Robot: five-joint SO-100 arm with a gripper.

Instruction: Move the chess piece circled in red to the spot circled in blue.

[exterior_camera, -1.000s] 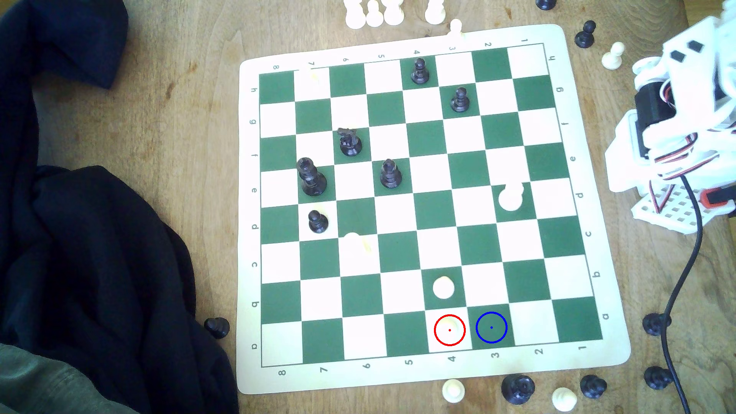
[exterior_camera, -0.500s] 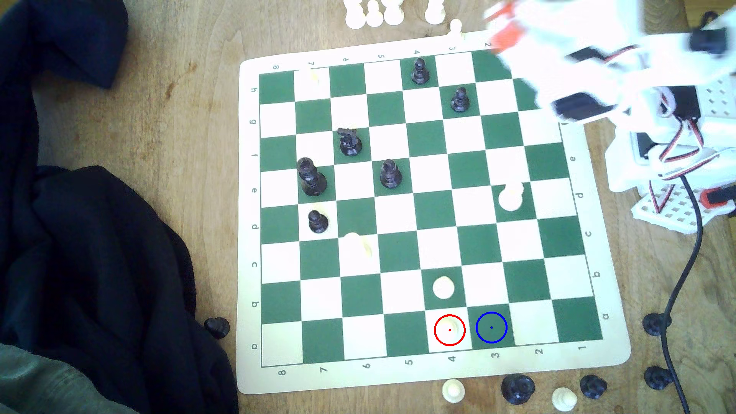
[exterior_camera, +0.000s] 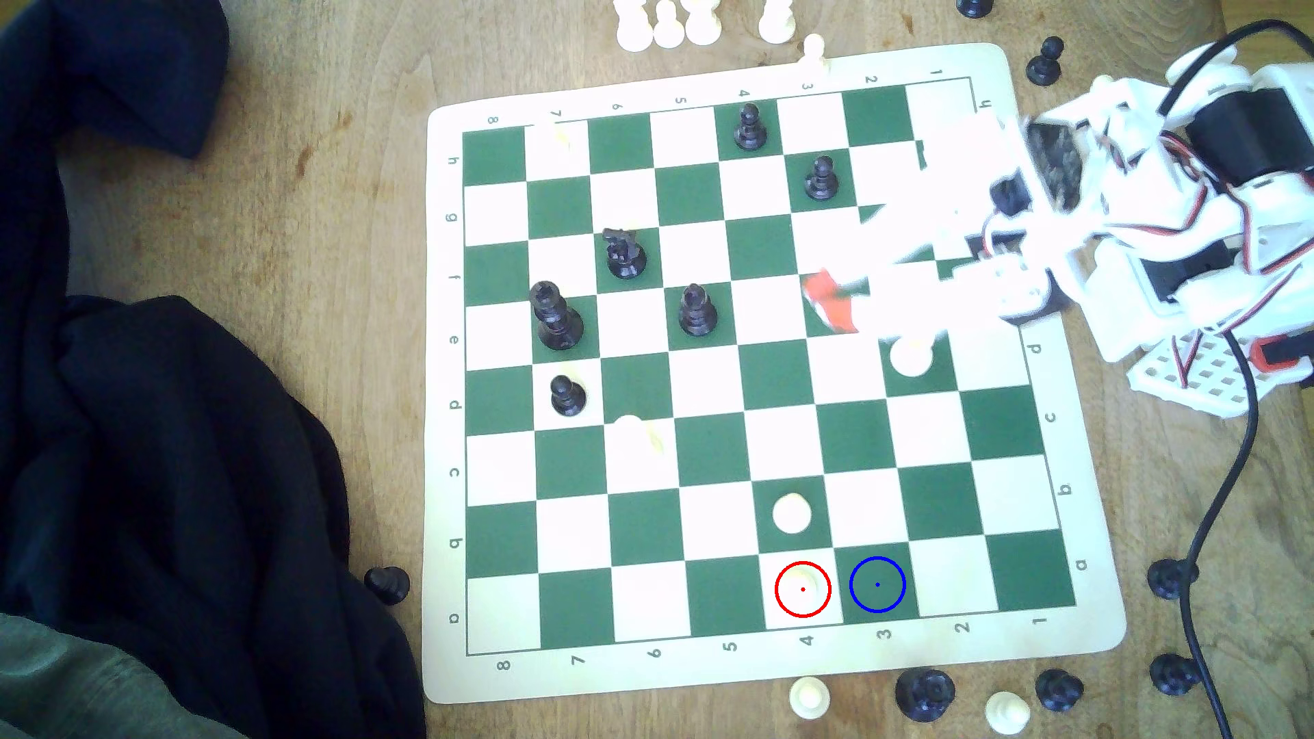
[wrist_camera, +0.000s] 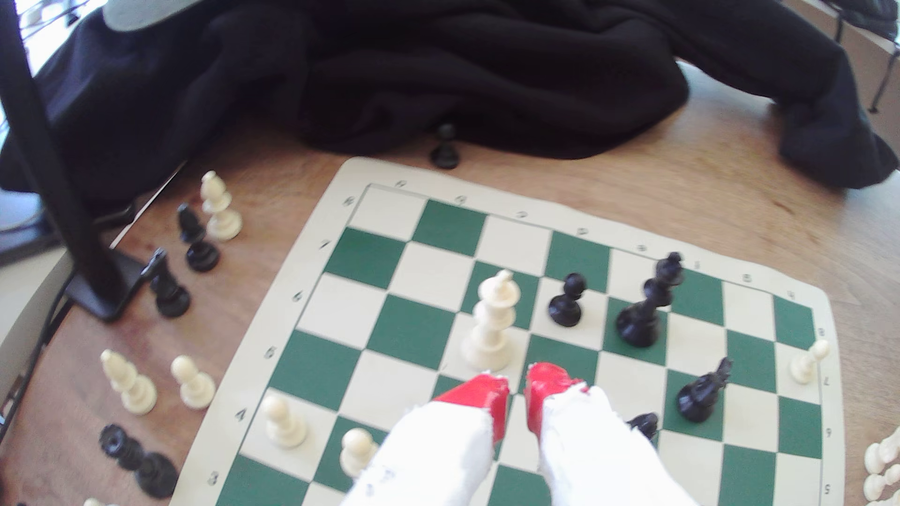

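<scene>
While the gripper (exterior_camera: 828, 302) hovers over the board's upper right quarter, empty with its red tips a narrow gap apart, the chess piece (exterior_camera: 803, 588) stands in the red ring at the chessboard's (exterior_camera: 775, 671) six o'clock edge. The spot (exterior_camera: 877, 584) adjoins at three o'clock. A dark cloth (exterior_camera: 185, 462) covers the wooden counter (exterior_camera: 320, 213) at nine o'clock.

A wooden desk (exterior_camera: 320, 177) carries a green-and-white chess mat (exterior_camera: 768, 668). A dark cloth (exterior_camera: 178, 462) lies heaped at the exterior view's left. Loose white pieces (exterior_camera: 668, 25) and black pieces (exterior_camera: 924, 693) stand on the wood around the mat.
</scene>
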